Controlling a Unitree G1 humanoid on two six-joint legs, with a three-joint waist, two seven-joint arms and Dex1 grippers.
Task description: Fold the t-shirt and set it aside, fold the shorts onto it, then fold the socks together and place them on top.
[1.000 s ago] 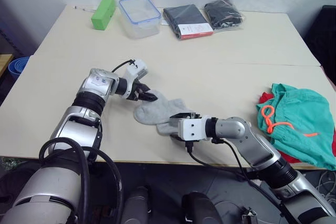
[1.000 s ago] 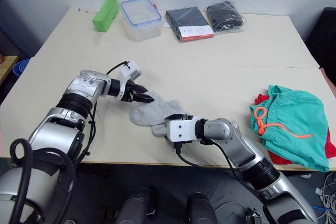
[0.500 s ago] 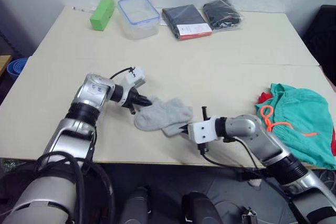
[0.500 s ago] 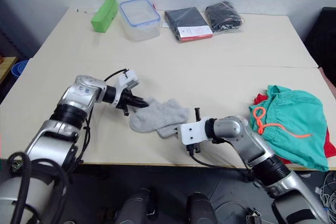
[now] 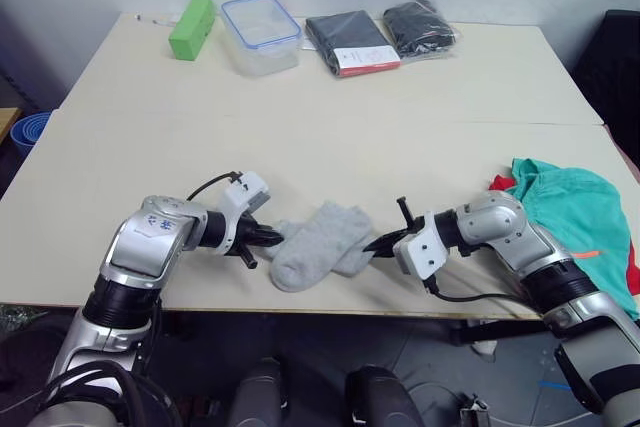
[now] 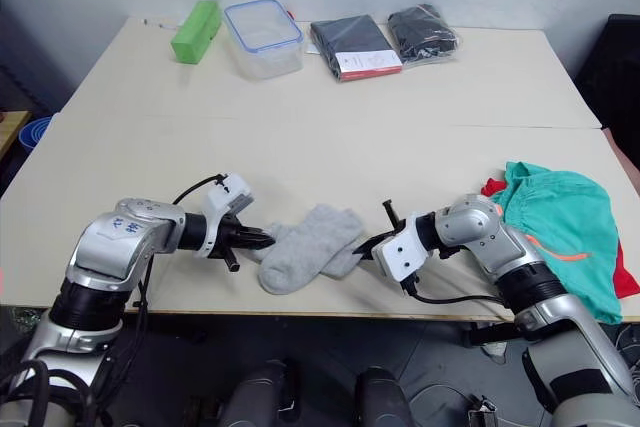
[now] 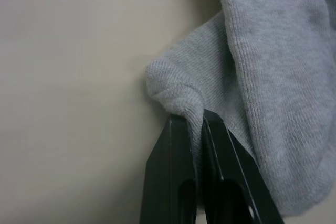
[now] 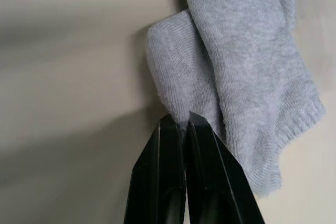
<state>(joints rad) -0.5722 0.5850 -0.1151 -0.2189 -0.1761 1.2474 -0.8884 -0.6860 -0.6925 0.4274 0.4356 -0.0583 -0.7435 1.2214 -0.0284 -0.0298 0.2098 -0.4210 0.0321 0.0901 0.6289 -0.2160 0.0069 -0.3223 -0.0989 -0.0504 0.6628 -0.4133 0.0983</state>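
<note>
The light grey socks (image 5: 318, 251) lie stacked near the table's front edge, one across the other. My left gripper (image 5: 274, 238) is shut on the socks' left end; the left wrist view shows a fold of grey knit (image 7: 178, 95) pinched between its fingers. My right gripper (image 5: 377, 244) is shut on the socks' right end, where grey knit (image 8: 181, 100) sits between the black fingers. At the right edge the teal shorts (image 5: 565, 215) with an orange drawstring lie on the red t-shirt (image 5: 500, 183), which peeks out beneath them.
Along the table's far edge stand a green block (image 5: 193, 26), a clear tub with a blue rim (image 5: 261, 33) and two black packaged clothes (image 5: 350, 41), (image 5: 420, 23). A blue bin (image 5: 22, 130) sits on the floor at the left.
Both grippers have dragged the socks nearer to the front edge, and one sock now lies over the other. The head camera has shifted a little.
</note>
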